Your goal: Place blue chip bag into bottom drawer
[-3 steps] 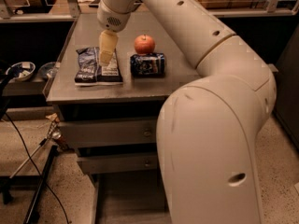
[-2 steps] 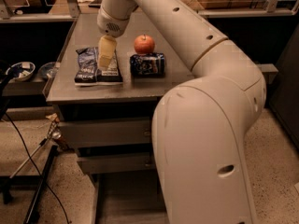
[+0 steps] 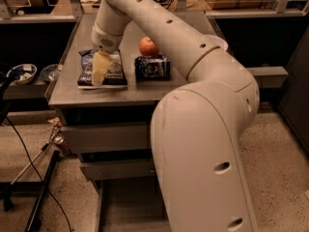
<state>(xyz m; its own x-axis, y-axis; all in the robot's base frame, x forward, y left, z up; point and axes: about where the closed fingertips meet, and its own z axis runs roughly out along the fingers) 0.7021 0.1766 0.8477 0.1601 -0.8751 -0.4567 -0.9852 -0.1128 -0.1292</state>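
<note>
The blue chip bag (image 3: pixel 115 70) lies flat on the grey cabinet top (image 3: pixel 145 91), left of centre, with its white label panel showing. My gripper (image 3: pixel 99 70) reaches down from the big white arm (image 3: pixel 193 105) and sits on or just over the middle of the bag, hiding part of it. The bottom drawer (image 3: pixel 126 207) is pulled out low at the front, a grey tray partly hidden behind the arm.
A red apple (image 3: pixel 148 46) and a blue can (image 3: pixel 152 67) lying on its side sit right of the bag. Two closed upper drawers (image 3: pixel 111 138) face the front. Bowls (image 3: pixel 22 72) rest on a low shelf at left. Cables and a stand leg (image 3: pixel 41 197) lie on the floor at left.
My gripper has moved down and to the front left, from the bag's far right part to its middle. The bag, the apple and the can have not moved.
</note>
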